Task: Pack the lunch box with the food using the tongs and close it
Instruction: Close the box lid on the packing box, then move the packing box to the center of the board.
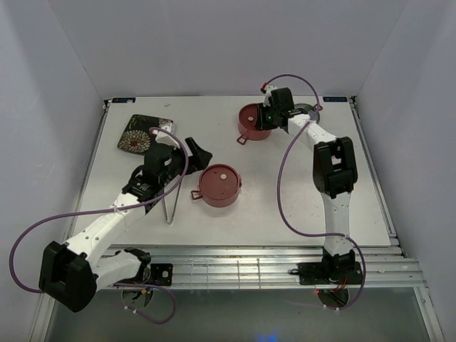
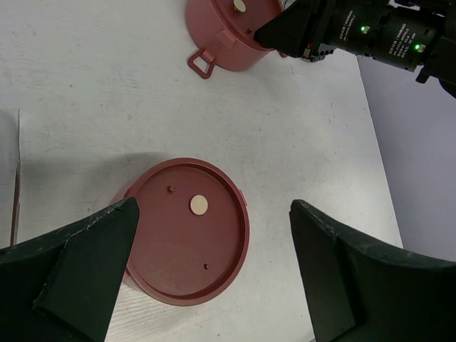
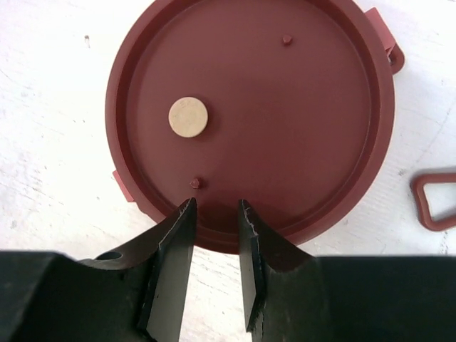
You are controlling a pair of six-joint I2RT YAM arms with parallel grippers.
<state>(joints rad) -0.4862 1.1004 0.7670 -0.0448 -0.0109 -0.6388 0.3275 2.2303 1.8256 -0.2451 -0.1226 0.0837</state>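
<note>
Top: I look down from above and behind, taking in the whole surface (image 1: 285,214).
Left wrist: close above the near bowl (image 2: 187,239).
Right wrist: closer, over the far bowl (image 3: 249,107); left wrist shares it.

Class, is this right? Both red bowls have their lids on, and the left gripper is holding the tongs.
Not quite. The tongs are not held: they lie on the table beside the left arm, and the left gripper is open and empty. The top external view shows this. Both red bowls do have their lids on.
</note>
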